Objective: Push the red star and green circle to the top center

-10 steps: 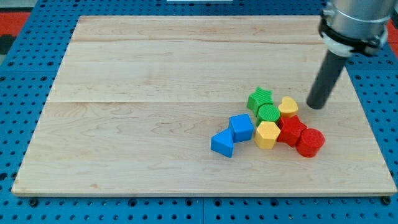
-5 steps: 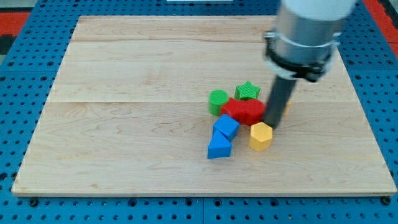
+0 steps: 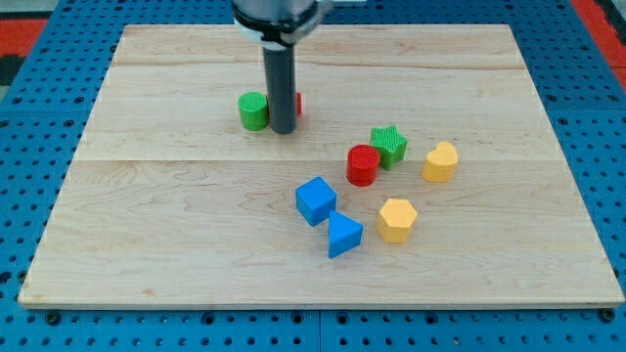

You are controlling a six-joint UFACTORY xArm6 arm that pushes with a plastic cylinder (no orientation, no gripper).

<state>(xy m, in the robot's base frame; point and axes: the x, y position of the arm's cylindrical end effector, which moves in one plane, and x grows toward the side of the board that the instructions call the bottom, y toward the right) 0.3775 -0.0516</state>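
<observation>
- My tip (image 3: 283,130) sits on the table (image 3: 176,225) in the upper middle of the view, at the lower end of the dark rod that comes down from the view's top.
- There are no jaws on this rig, only the rod, so I have no open or closed state to report.
- The green circle (image 3: 252,110) is just to the view's left of my tip, touching the rod or very nearly so.
- A red block (image 3: 297,104) shows only as a thin sliver at the rod's right edge; the rod hides most of it, so I cannot make out its shape.
- My tip lies between these two blocks, slightly below them in the view.
- Well apart, toward the view's lower right, lie the other blocks.
- A red cylinder (image 3: 363,164) touches the green star (image 3: 389,146), which is at its upper right.
- A yellow heart-like block (image 3: 440,161) stands alone to the right of the green star.
- A yellow hexagon (image 3: 397,219) lies below these, near the view's bottom.
- A blue cube (image 3: 316,200) and a blue triangle (image 3: 342,235) lie close together left of the yellow hexagon, the triangle lower and to the right of the cube.
</observation>
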